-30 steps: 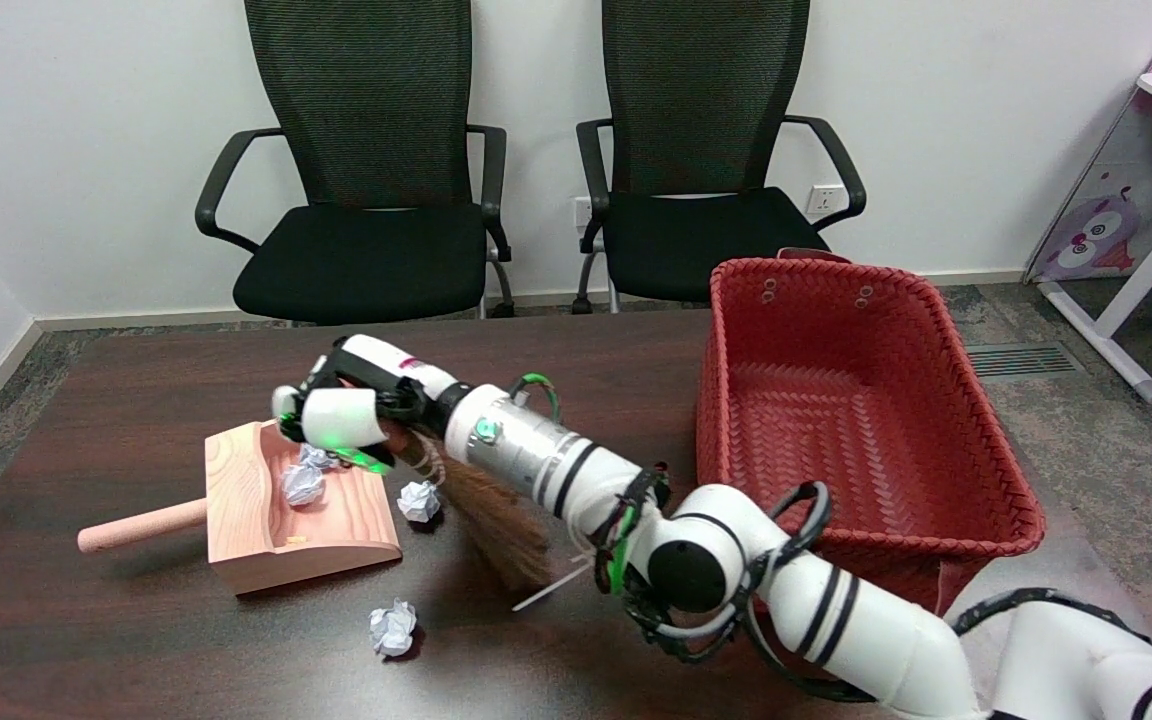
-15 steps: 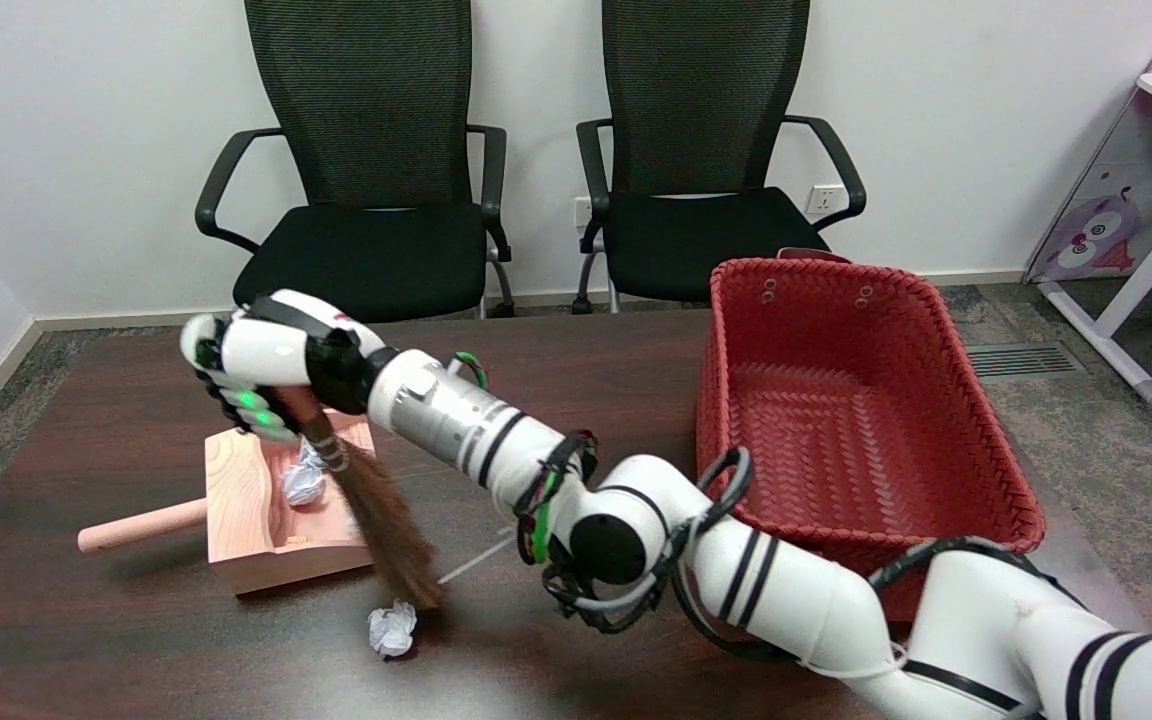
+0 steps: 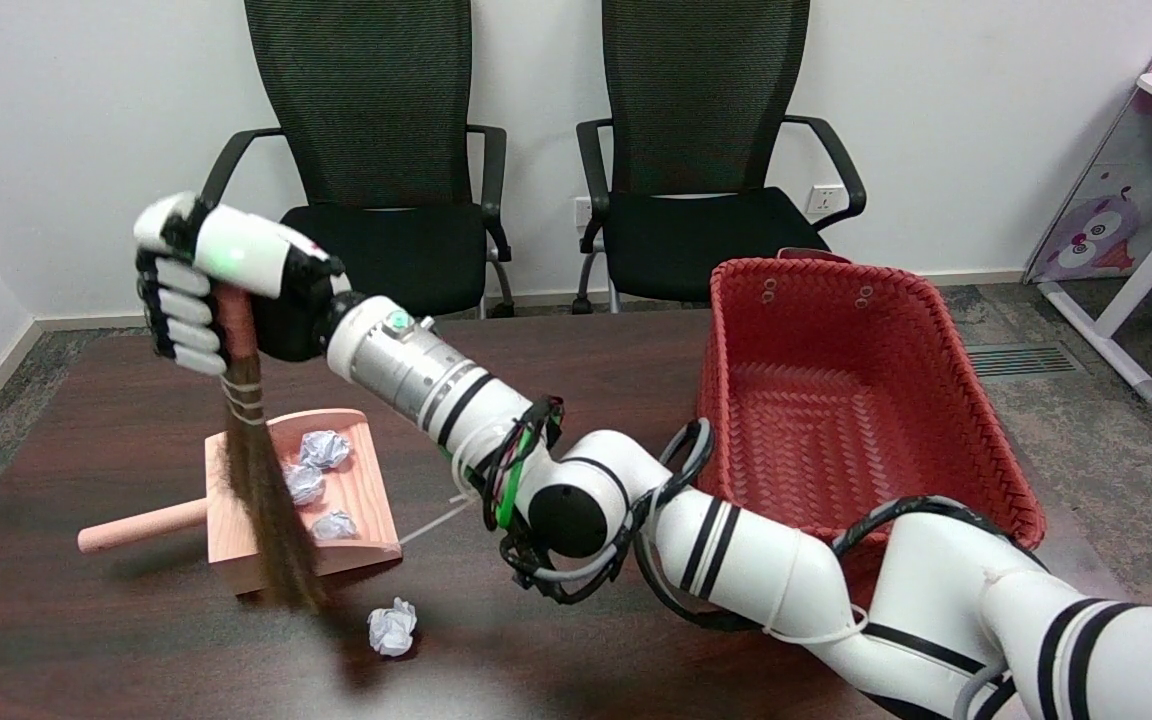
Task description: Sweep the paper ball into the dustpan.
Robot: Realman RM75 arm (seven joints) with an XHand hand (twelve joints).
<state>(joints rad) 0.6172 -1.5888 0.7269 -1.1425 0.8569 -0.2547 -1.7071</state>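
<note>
Behind the dark wooden table (image 3: 86, 640) stand two black office chairs (image 3: 376, 190) against a white wall. On the table's right side sits a large red woven basket (image 3: 836, 400). The white right arm (image 3: 736, 570) reaches in from the lower right, across the table toward the left.

The wooden dustpan (image 3: 356, 500) lies at the left, its round handle pointing left and its open mouth facing the near-right. Three paper balls lie inside it. The right hand (image 3: 206, 285) is raised high above the dustpan's far-left corner, its fingers wrapped around the handle of a small brown broom (image 3: 256, 480). The broom hangs almost straight down, and its bristle tips are near the table just in front of the dustpan's near edge.

One paper ball (image 3: 392, 627) is on the table, outside the pan, near its front right corner. It lies to the right of the bristle tips and slightly nearer the camera, far below the hand. I judge the broom must pass behind the ball and push it back toward the mouth. Open table is on the ball's near and right sides, so room is enough.
</note>
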